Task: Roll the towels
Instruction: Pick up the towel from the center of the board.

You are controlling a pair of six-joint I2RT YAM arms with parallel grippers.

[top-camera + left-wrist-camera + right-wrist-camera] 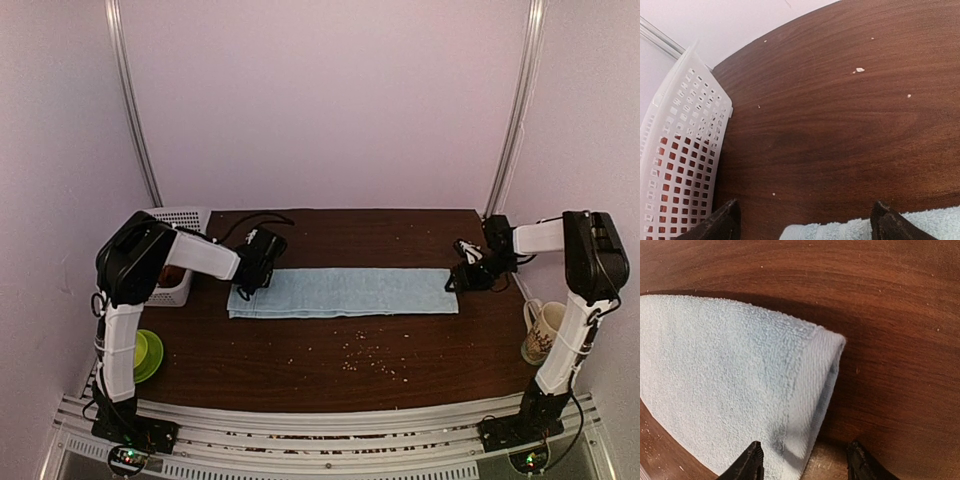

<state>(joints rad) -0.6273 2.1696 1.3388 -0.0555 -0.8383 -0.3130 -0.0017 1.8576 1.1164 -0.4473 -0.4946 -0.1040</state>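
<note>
Overhead view, near to far. Scattered crumbs (368, 355) lie on the dark wooden surface (240, 365) toward the bottom of the frame, with a green dish (148, 352) at lower left and a mug (540, 328) at lower right. Mid-frame, the light-blue towel (345, 292) lies flat and unrolled, running left to right. Likely hazards: a roll begun from one end may skew or telescope if a tool catches only a corner, and dragged cloth could wind crumbs in. The left tool (805, 227) stands wide apart over the towel's left end, grasping nothing. The right tool (804, 465) is part-open, straddling the right hem without pinching it. Beyond, at left, a white basket (180, 218) shows something rust-red through its holes.
</note>
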